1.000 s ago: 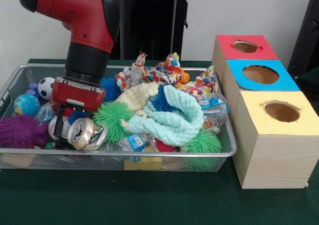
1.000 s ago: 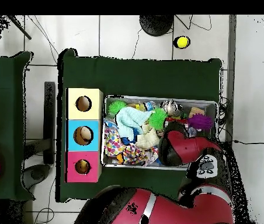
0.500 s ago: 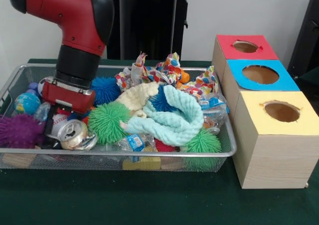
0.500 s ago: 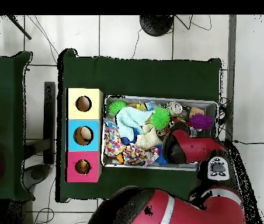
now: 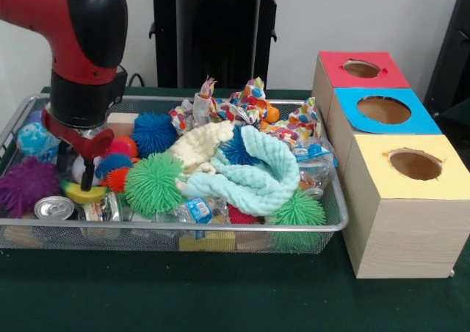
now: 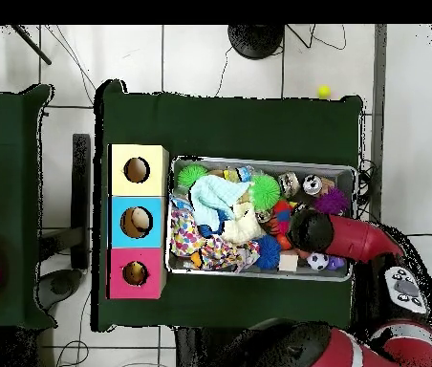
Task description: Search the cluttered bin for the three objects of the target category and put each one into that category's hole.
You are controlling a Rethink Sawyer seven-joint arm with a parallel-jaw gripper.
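Observation:
The cluttered bin [image 5: 183, 227] is a wide tray of silver wire mesh, full of toys, cloths and bottles; it also shows in the overhead view [image 6: 258, 161]. My gripper [image 5: 77, 172] hangs low over the bin's left end, above a yellow toy [image 5: 84, 194] and a blue ball [image 5: 111, 164]. I cannot tell what, if anything, it holds. A silver can [image 5: 53, 208] lies at the bin's front left corner. A purple spiky ball [image 5: 26, 185] lies left of the gripper and a green spiky ball [image 5: 150, 183] right of it. In the overhead view the arm [image 6: 339, 236] hides the gripper.
Three wooden boxes with round holes stand right of the bin: red top [image 5: 360, 69], blue top [image 5: 383, 110], yellow top [image 5: 415, 164]. A mint towel [image 5: 257, 174], a cream cloth [image 5: 202, 142] and a patterned cloth [image 5: 242, 104] fill the bin's middle.
The arm has moved left along the bin in the front view. The silver can has shifted to the front left corner and the green spiky ball slightly left.

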